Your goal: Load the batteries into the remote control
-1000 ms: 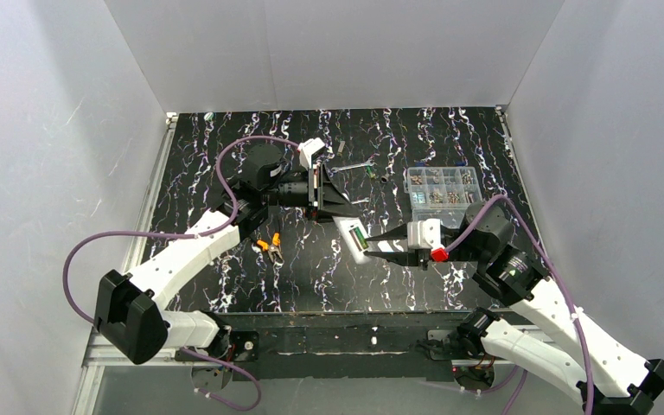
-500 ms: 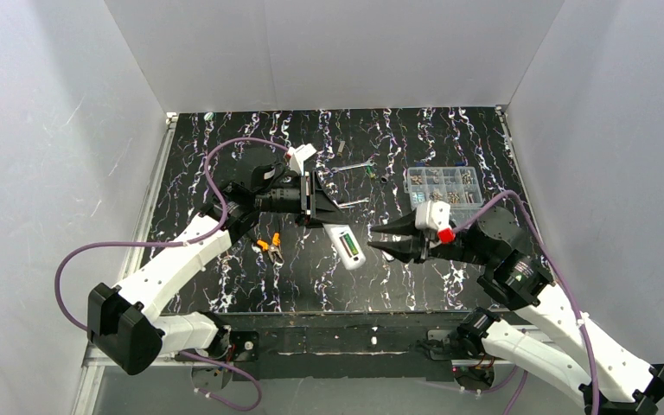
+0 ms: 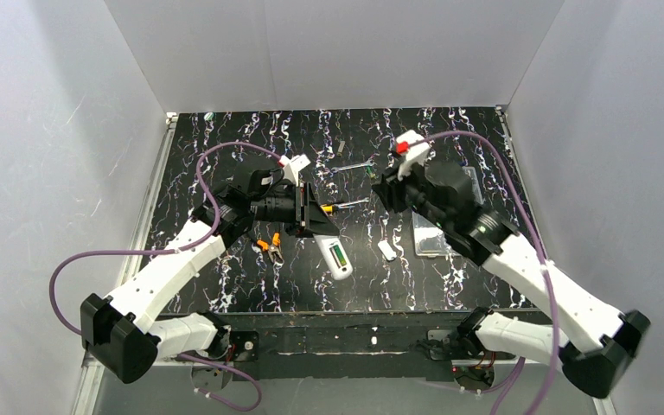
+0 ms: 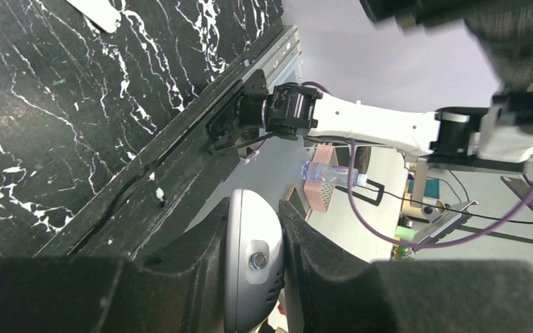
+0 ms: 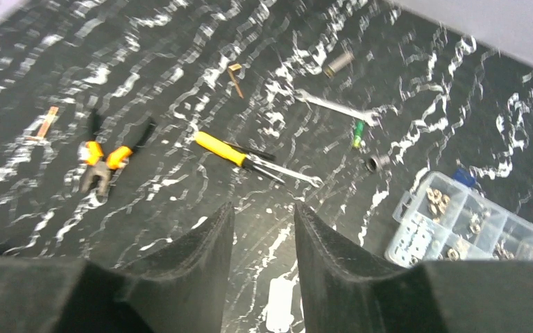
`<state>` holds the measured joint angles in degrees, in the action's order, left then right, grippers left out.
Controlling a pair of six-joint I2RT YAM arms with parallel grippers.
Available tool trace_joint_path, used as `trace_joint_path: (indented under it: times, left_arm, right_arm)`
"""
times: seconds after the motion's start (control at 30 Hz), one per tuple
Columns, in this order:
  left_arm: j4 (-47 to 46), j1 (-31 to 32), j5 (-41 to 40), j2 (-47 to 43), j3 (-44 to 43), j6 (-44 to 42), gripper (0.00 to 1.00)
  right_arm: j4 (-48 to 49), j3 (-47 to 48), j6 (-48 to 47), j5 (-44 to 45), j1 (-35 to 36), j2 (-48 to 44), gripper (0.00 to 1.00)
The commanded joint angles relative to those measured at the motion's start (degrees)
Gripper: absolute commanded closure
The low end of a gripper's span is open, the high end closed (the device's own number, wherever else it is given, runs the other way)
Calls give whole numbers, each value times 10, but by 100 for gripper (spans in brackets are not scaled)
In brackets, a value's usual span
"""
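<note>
Remote control (image 3: 335, 257), white oblong plastic, is gripped at its far end by the left gripper (image 3: 311, 226) near the middle of the black marbled table (image 3: 225, 173).
A second ago the right gripper (image 5: 262, 208) was at the remote's right side; it has since swung away to the far side, jaws partly spread and empty, to the right of the yellow-handled screwdriver (image 5: 225, 149). The left jaws stay clamped narrowly on the remote. Its long axis runs from far-left to near-right, free end towards the near edge, open back facing up. A slim green battery shows in the recess, but another still lies on the table. The small white cover piece (image 3: 386, 250) lies just to its right, not yet fitted.
</note>
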<state>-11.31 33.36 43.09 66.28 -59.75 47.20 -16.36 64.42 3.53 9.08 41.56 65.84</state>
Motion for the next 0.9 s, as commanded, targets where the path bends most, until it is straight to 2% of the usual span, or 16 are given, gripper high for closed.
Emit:
trace_joint_path:
  times: [0.0,0.1,0.3,0.4,0.53,0.87]
  left_arm:
    - [56,-2,13,-28,-14,-39,100]
    - [80,-3,8,-36,-16,-51,100]
    - [94,-4,8,-55,-8,-50,100]
    - [91,-5,2,-65,0,-45,100]
    - [87,-5,0,-68,5,-40,100]
    - [82,-5,9,-59,-7,-36,100]
  right_arm:
    - [-68,127,18,-7,-58,128,48]
    - [-103,208,3,-22,-81,226,45]
    - [-124,308,23,-74,-129,374,38]
    - [-135,344,37,-100,-151,429,25]
    - [-141,380,34,-118,-166,484,19]
    - [-145,424,29,-118,-175,585,28]
